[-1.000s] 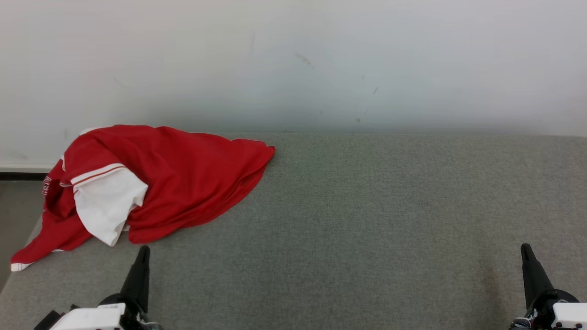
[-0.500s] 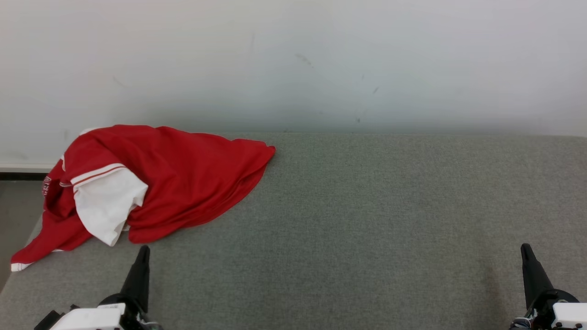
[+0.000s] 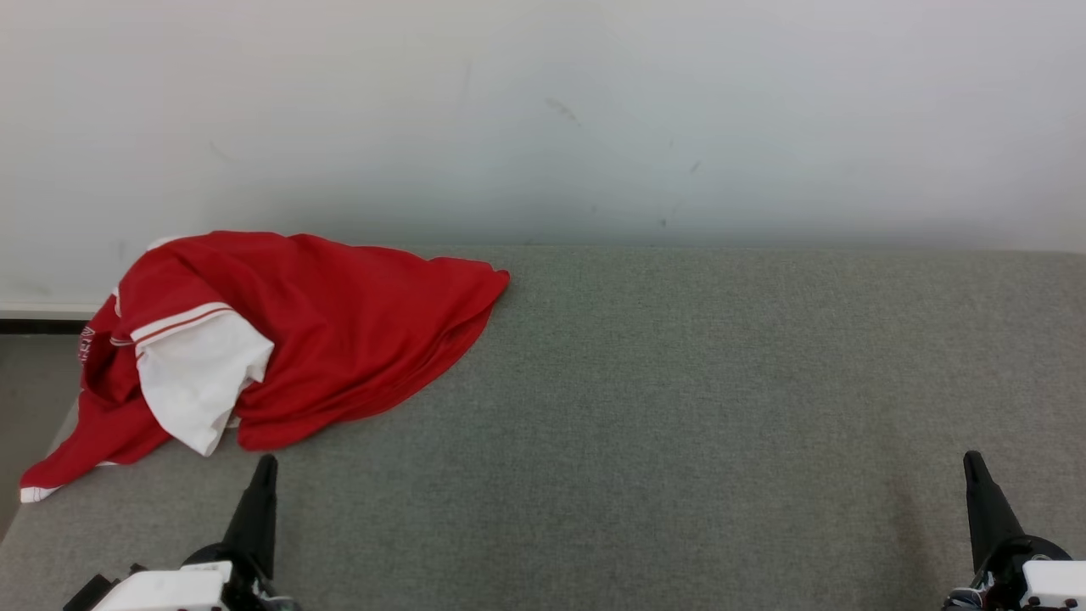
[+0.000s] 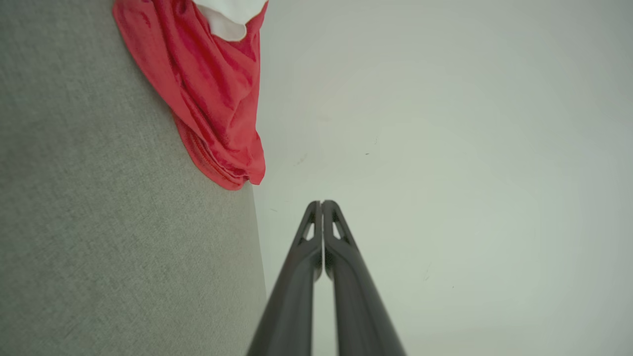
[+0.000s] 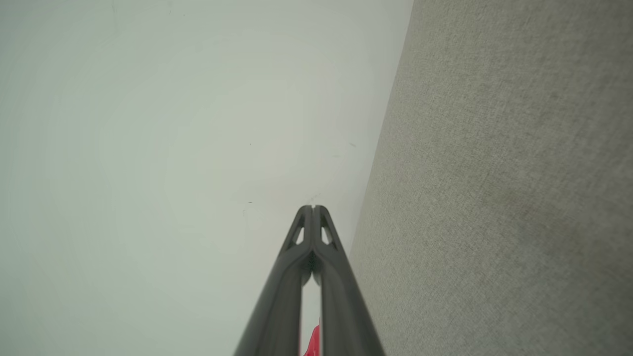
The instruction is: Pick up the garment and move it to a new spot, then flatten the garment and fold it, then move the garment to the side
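Note:
The garment (image 3: 339, 331) is a red shirt with a white sleeve, lying crumpled at the far left of the grey table (image 3: 679, 407); one end hangs over the left edge. In the left wrist view the garment (image 4: 207, 94) lies ahead and to the left of my fingers. My left gripper (image 3: 266, 462) rests at the lower left, just in front of the garment's near hem, shut and empty; its tips (image 4: 321, 202) press together. My right gripper (image 3: 971, 458) rests at the lower right, far from the garment, shut and empty (image 5: 313, 207). A sliver of red garment (image 5: 313, 343) shows between its fingers near the bottom edge.
A plain pale wall (image 3: 543, 110) runs along the table's back edge. The grey table surface stretches bare from the garment to the right side. Beyond the table's left edge lies a darker floor (image 3: 30, 382) with a baseboard.

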{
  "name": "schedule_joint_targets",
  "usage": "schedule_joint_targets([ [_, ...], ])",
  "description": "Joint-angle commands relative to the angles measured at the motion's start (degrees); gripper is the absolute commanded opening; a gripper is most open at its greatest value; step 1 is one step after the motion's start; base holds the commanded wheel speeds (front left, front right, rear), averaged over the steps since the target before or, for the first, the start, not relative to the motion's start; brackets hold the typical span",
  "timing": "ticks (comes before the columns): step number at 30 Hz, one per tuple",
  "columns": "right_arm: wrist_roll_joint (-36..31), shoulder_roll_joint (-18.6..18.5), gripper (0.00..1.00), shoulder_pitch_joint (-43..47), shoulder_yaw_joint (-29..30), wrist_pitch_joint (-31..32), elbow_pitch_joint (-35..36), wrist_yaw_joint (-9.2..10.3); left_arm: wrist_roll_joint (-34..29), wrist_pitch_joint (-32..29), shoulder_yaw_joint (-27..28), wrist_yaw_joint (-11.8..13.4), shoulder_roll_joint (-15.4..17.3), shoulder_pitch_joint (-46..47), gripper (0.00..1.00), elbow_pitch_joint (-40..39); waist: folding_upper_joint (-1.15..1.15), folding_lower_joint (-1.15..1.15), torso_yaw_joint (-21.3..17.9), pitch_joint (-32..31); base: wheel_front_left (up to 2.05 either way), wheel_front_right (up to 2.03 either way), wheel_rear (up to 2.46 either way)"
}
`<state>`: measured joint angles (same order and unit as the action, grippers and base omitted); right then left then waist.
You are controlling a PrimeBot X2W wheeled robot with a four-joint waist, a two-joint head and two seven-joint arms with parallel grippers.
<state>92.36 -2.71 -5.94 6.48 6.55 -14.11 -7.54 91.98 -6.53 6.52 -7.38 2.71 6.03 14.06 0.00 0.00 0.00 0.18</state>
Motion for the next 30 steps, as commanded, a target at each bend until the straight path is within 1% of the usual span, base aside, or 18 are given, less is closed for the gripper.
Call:
schedule_joint_targets([
  [1,0.1,-0.4,0.00,-0.8,0.1,0.1,0.2,0.12,0.8,-0.1,0.1,-0.3,0.4,0.6,0.00,0.0,0.00,0.00,0.0,0.0,0.00,0.00,0.00],
  [23,0.1,-0.4,0.00,-0.8,0.1,0.1,0.2,0.12,0.8,-0.1,0.1,-0.3,0.4,0.6,0.00,0.0,0.00,0.00,0.0,0.0,0.00,0.00,0.00],
  [24,0.0,0.1,1.00,0.1,0.0,0.0,-0.1,0.00,-0.1,0.1,0.0,0.0,0.0,-0.1,1.00,0.1,0.00,0.00,0.0,0.0,0.00,0.00,0.00],
  [30,-1.1,0.2,1.00,0.6,-0.7,-1.6,-0.4,0.00,-1.2,1.6,-1.1,0.0,-0.1,-0.4,1.00,0.1,0.00,0.00,0.0,0.0,0.00,0.00,0.00],
])
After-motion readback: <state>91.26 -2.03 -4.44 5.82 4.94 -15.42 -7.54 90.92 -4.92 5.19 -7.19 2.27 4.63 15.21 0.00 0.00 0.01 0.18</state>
